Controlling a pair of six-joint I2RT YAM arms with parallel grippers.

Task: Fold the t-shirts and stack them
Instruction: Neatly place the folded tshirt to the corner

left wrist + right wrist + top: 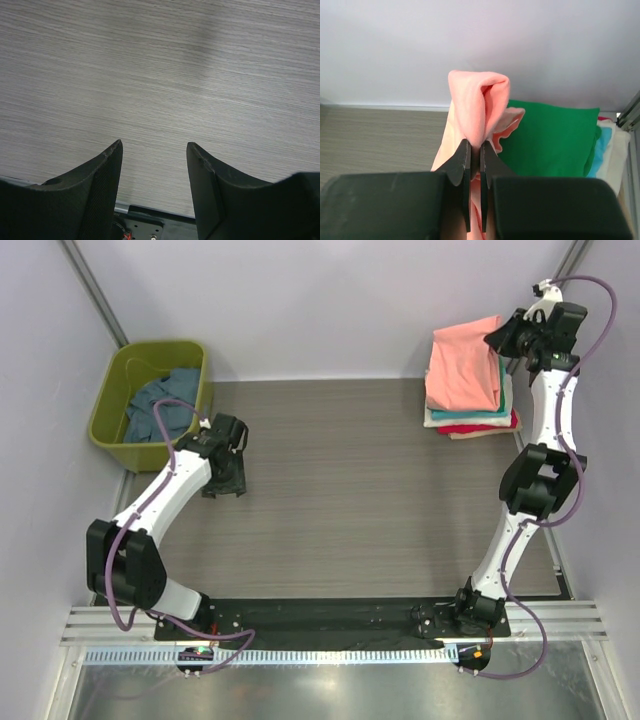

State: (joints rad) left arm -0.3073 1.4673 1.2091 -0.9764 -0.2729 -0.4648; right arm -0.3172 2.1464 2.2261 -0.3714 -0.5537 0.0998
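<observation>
A folded salmon-pink t-shirt hangs over the stack of folded t-shirts at the back right. My right gripper is shut on a bunched fold of the pink t-shirt, raised above the stack. Under it lies a green t-shirt, with teal and cream edges to its right. In the top view the right gripper is at the pink shirt's right edge. A slate-blue t-shirt lies in the tub. My left gripper stands open over bare table, nothing between its fingers; in the top view the left gripper points down, left of centre.
An olive-green plastic tub stands at the back left, just behind the left arm. White walls close in the back and both sides. The arm bases sit on a black plate at the near edge.
</observation>
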